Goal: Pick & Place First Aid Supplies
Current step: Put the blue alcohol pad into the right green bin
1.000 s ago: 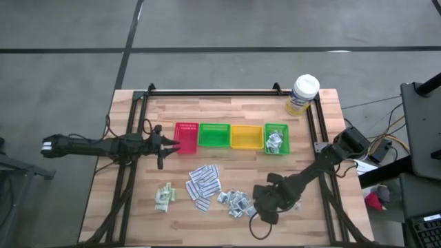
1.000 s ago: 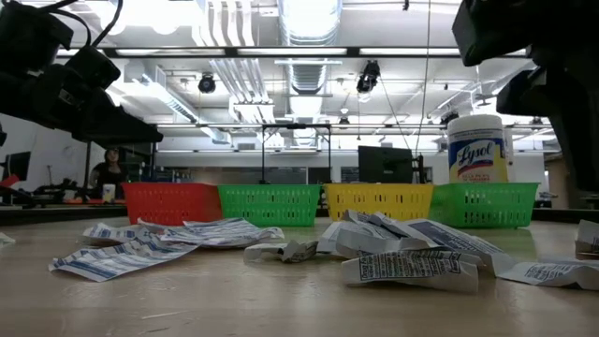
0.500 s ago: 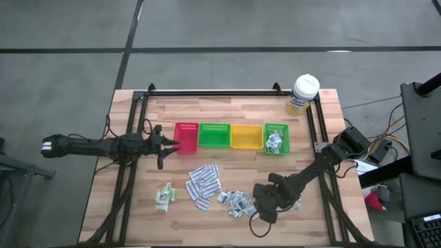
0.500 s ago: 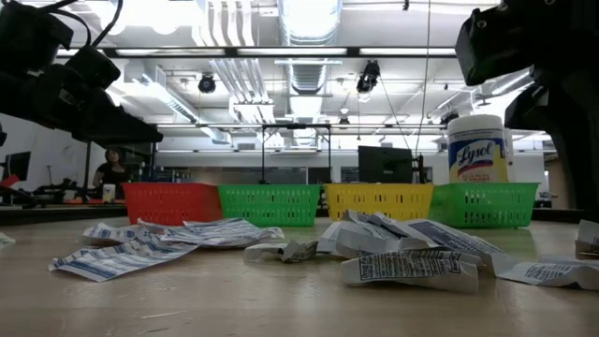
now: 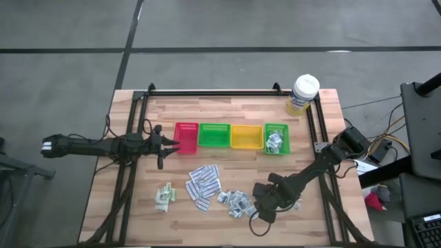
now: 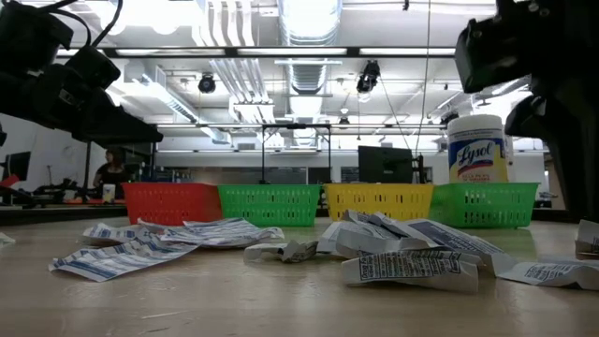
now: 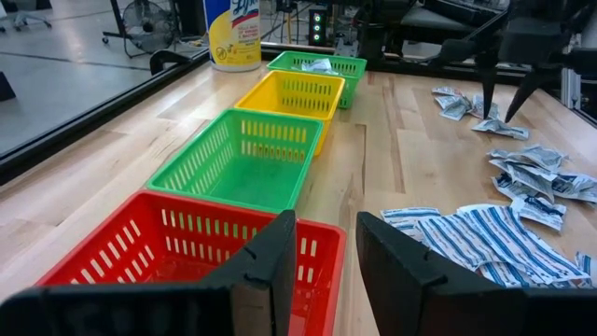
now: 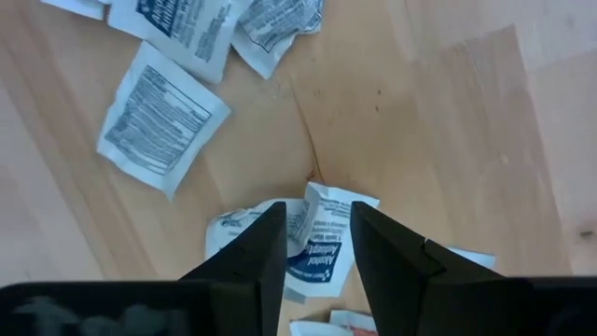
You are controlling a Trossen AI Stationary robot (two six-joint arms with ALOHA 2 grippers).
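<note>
The supplies lie loose on the wooden table. Long white printed strips (image 5: 202, 182) are in the middle, pale green-white sachets (image 5: 164, 196) to their left, and small grey-white squares (image 5: 236, 201) to their right. My right gripper (image 5: 259, 201) is open and points down at the squares' right edge. In the right wrist view its fingertips (image 8: 317, 213) stand on either side of one printed square packet (image 8: 315, 245) lying flat on the wood. My left gripper (image 5: 169, 142) is open and empty, held level at the red tray's (image 7: 187, 243) left end.
Red (image 5: 186, 136), green (image 5: 213, 136), yellow (image 5: 246, 136) and green (image 5: 276, 147) trays stand in a row at the middle of the table; the rightmost holds a few packets. A white-lidded tub (image 5: 303, 94) stands at the far right. Black rails (image 5: 131, 172) run along the table's sides.
My right gripper has come down a little over the square packets. The packets have not moved.
</note>
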